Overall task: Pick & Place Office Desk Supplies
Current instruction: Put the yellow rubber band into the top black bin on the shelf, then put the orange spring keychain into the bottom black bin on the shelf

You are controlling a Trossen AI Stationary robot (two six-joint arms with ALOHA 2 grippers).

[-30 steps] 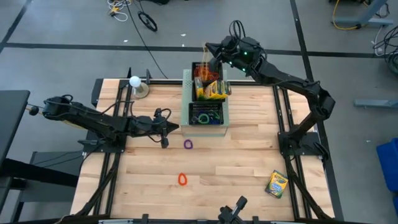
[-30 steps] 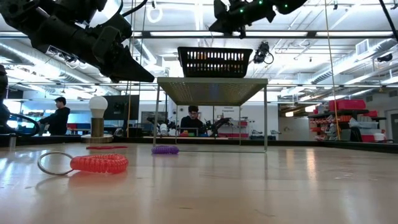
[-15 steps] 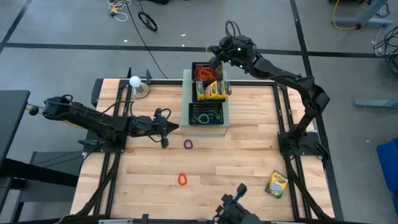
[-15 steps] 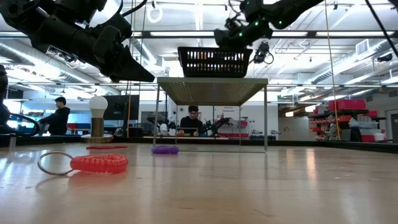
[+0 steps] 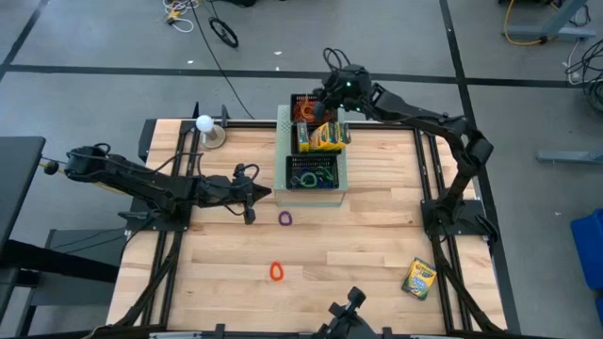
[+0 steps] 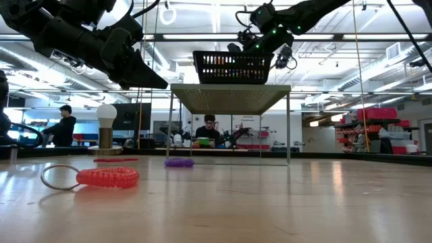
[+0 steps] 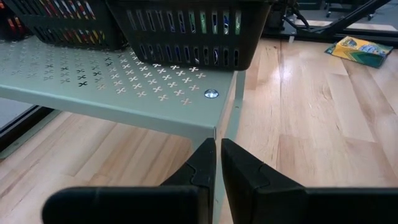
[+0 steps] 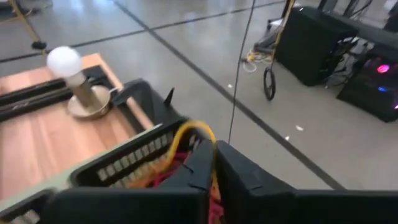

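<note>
A far black mesh tray (image 5: 303,106) of red and orange rubber bands, yellow-and-green crayon boxes (image 5: 325,137) and a near mesh tray (image 5: 312,173) of green and blue bands sit on the pale-green perforated stand (image 5: 282,141). My right gripper (image 5: 323,97) is above the far tray's right side, shut on a yellow-orange band (image 8: 198,130). My left gripper (image 5: 252,194) is shut and empty, just left of the stand's near corner (image 7: 211,127). A purple band (image 5: 285,217), a red band (image 5: 276,271) and another crayon box (image 5: 418,278) lie on the table. My right gripper pinches the yellow-orange band between its two fingers (image 8: 202,163). A loop of the band (image 8: 186,127) arches out past the fingertips. The fingers slant down from the table's right toward the far tray (image 8: 118,163). The band's lower part is hidden behind the fingers.
A white ball on a stand (image 5: 204,123) is at the table's far left. The stand's thin legs (image 6: 289,128) leave a gap beneath it. Open wood lies in the table's near half. People sit in the room beyond (image 6: 209,128).
My right gripper has moved down, carrying the yellow-orange band lower over the far mesh tray. My left arm has kept still.
</note>
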